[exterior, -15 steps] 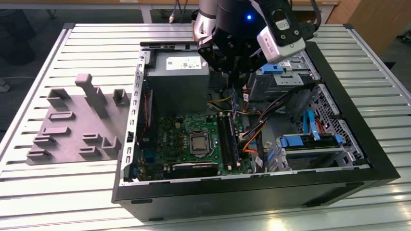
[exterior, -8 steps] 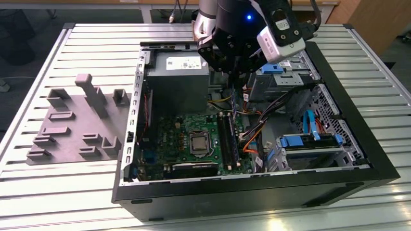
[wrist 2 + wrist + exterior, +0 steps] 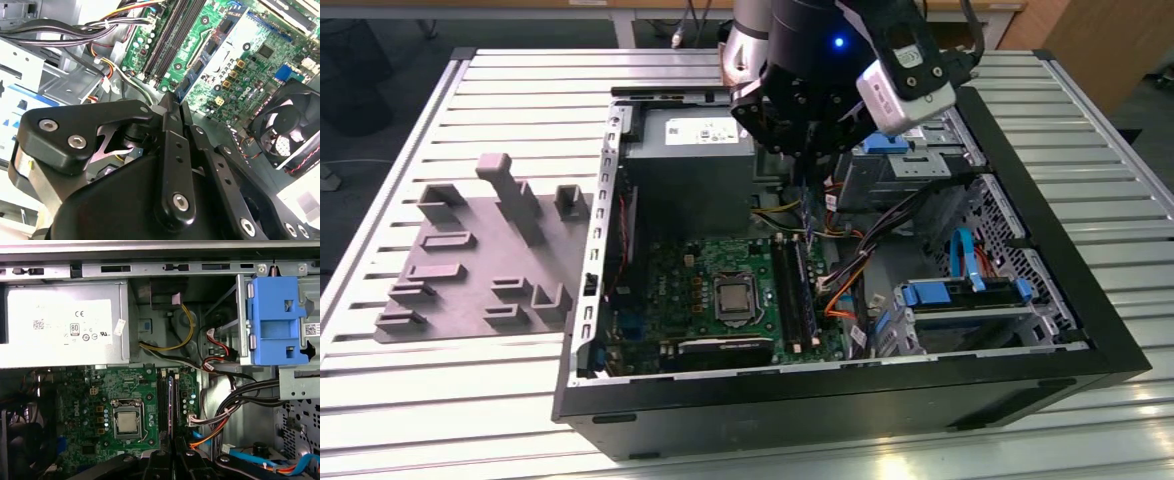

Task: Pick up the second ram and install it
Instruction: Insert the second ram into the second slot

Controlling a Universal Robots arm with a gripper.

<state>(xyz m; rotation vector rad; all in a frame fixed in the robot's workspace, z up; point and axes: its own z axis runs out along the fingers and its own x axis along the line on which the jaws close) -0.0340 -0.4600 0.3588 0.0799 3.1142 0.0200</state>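
The second ram (image 3: 210, 47) is a narrow stick with black chips on a pale bluish label. It juts out from between my gripper's (image 3: 172, 102) fingers, which are shut on its near end. In the exterior view the gripper (image 3: 809, 172) hangs inside the open computer case, above the far end of the long black memory slots (image 3: 798, 290) on the green motherboard (image 3: 707, 270). In the first wrist view the ram (image 3: 173, 405) shows edge-on, running out from the gripper (image 3: 173, 455) in line with the slots (image 3: 162, 400). It is held above the board.
A grey power supply (image 3: 687, 150) stands just left of the gripper. Bundled cables (image 3: 861, 255) and blue drive caddies (image 3: 961, 295) crowd the exterior view's right of the slots. The processor socket (image 3: 736, 300) and a fan (image 3: 287, 125) sit on the other side. Grey holder blocks (image 3: 480, 250) rest outside the case.
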